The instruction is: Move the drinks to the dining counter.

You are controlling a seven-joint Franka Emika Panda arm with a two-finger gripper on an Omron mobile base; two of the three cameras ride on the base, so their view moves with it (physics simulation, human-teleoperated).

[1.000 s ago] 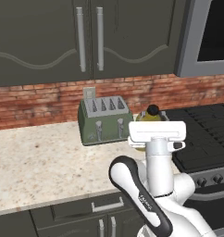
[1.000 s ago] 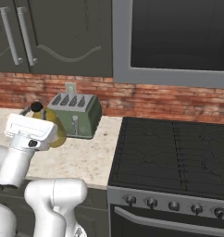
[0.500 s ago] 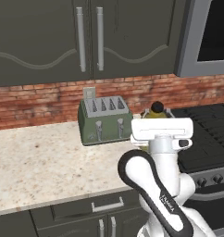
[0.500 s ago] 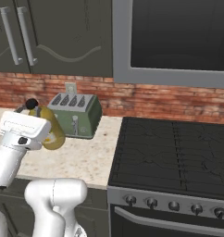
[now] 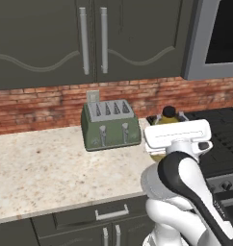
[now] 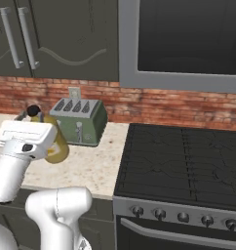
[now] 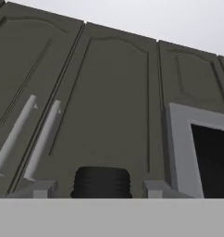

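Our gripper (image 7: 102, 190) clasps the juice bottle (image 6: 55, 144), its black cap (image 7: 102, 182) between the fingertips (image 7: 40, 190). Right of centre in the left base view, our hand is raised beside the toaster (image 5: 110, 125); the hand view adds cabinet doors (image 7: 109, 102) above.

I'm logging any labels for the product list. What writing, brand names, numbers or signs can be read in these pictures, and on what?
Only FRANKA can be read, on our arm's black casing.
Juice bottle, held in the claw: no label shows on its yellow side or black cap.
Toaster: plain green front, no brand or numbers.
Stove: its knobs carry no readable marks.
Cabinet doors: no writing.
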